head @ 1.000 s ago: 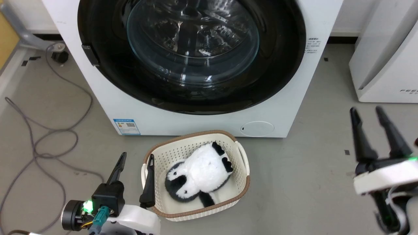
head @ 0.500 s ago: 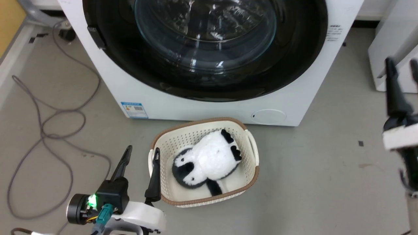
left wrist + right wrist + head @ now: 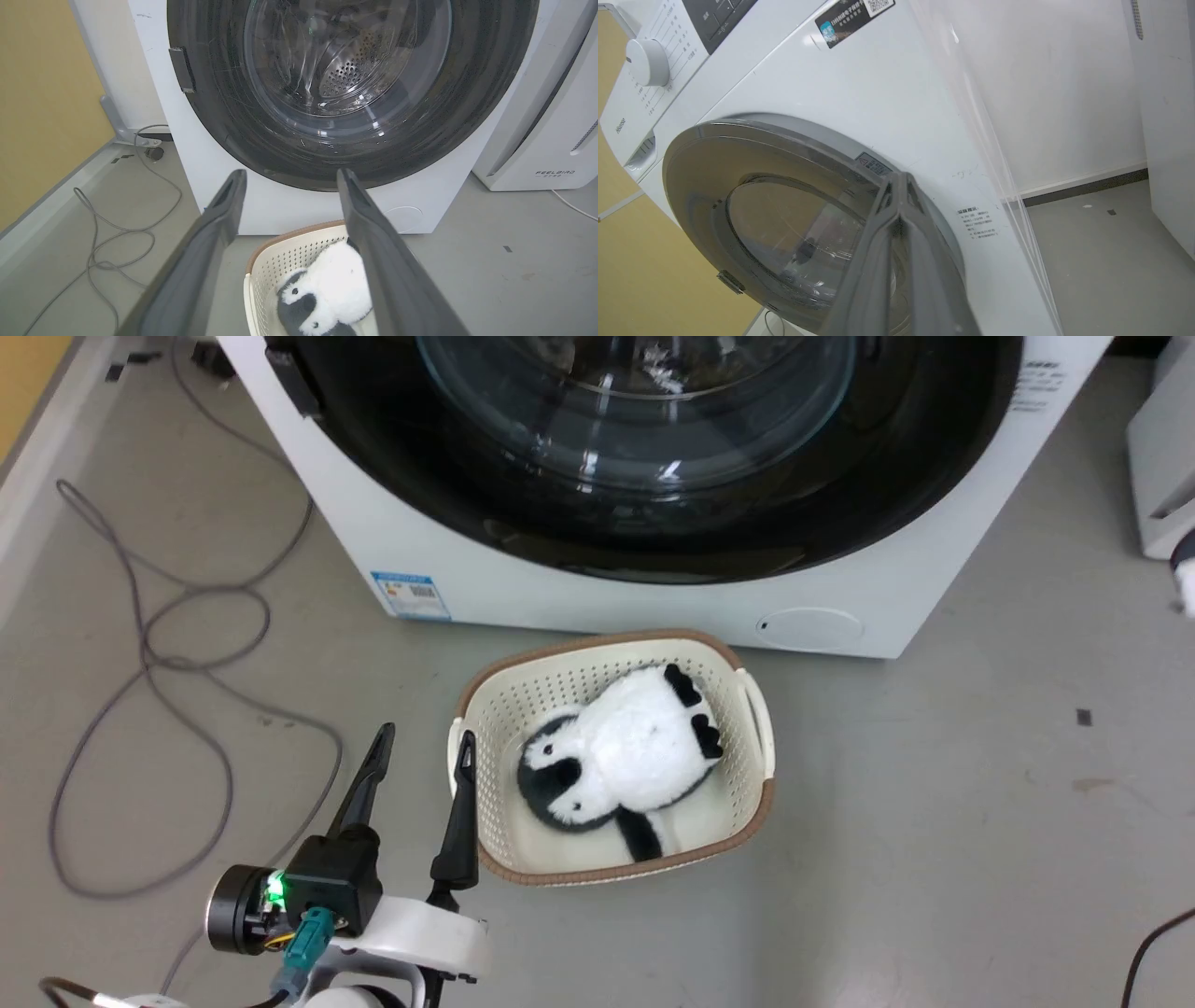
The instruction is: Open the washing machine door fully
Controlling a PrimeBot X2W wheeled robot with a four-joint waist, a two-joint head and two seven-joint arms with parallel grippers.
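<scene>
Since one second ago the head camera has shifted, so the whole scene sits higher and further right in its picture. The basket and the toy keep their places in front of the washer. The right arm has moved in that time: it stood low on the right with its fingers apart, then higher up the right edge half a second ago.

Washing machine [image 3: 579,602]: white, standing on a grey floor, with a blue label [image 3: 411,595] and a round cap [image 3: 810,625] low on its front.

Washing machine door [image 3: 653,537]: slightly ajar, its right side standing out from the front. The glass bowl at its centre shows the steel drum behind it. A small grey tab [image 3: 182,70] sits on its left rim.

Left gripper [image 3: 426,737]: low at the left of the head view, fingers spread wide and holding nothing. Its right finger lies just beside the basket's near rim, and whether they touch cannot be told. It is well apart from the door.

Right gripper [image 3: 899,179]: in its wrist view the two fingers run together to meeting tips with nothing between them. The tips lie over the door's upper right rim in that view, and contact cannot be judged. A control dial [image 3: 647,63] sits above at the left.

Basket [image 3: 597,663]: cream with a brown rim, just in front of the washer. A black and white plush toy [image 3: 635,756] lies in it.

White appliance [image 3: 551,140]: stands to the right of the washer.
</scene>
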